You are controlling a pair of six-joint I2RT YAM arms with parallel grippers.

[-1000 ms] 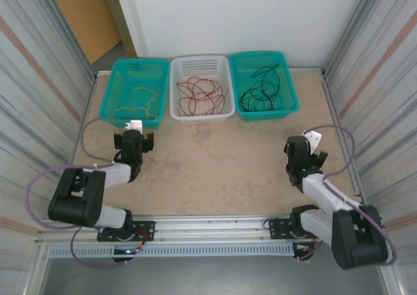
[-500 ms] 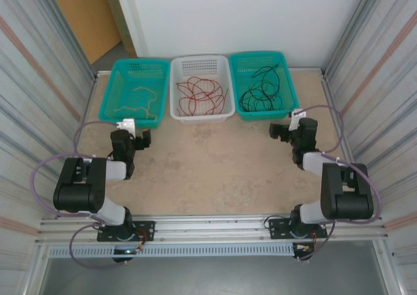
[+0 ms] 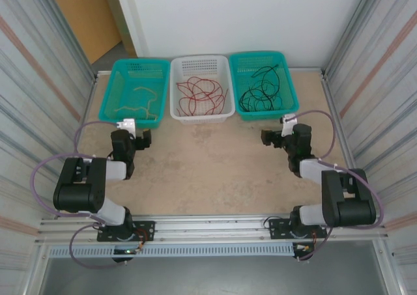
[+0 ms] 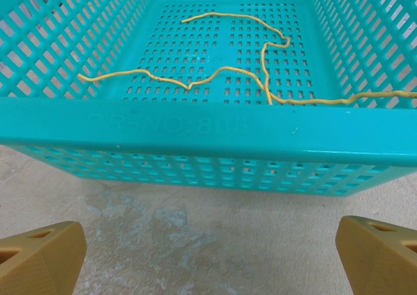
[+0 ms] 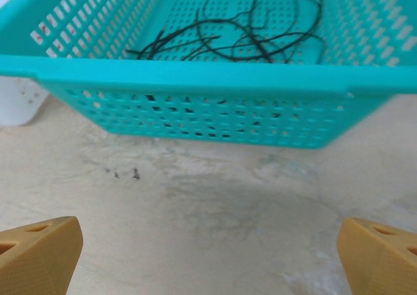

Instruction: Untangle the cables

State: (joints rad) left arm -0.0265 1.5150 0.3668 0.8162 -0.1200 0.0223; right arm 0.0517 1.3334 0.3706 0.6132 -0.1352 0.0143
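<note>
three colours of thin, string-like cables lie apart from one another, each colour in its own perforated plastic basket at the far side of a pale beige desk (image 3: 208,168). a curly yellow-tan cable (image 4: 215,73) lies loose on the floor of the left teal plastic basket (image 4: 195,122), with one end trailing toward its right wall. a red cable (image 3: 201,92) lies in open loops inside the white plastic basket (image 3: 202,116) in the middle. a black cable (image 5: 247,28) lies in overlapping loops in the right teal plastic basket (image 5: 195,73). it is not possible to tell whether each colour is one strand or several.

the left hand (image 4: 208,262) hangs low over bare desk just in front of the left teal basket. its yellow fingertips (image 4: 39,256) are spread wide with nothing between them. the right hand (image 5: 208,262) sits the same way just in front of the right teal basket, spread wide and holding nothing.

judging by how things lie, the task looks finished or very nearly so: no cable is on the desk and no two colours touch. the black loops cross each other, so a knot within them cannot be ruled out. otherwise little seems left beyond drawing the arms back.
</note>
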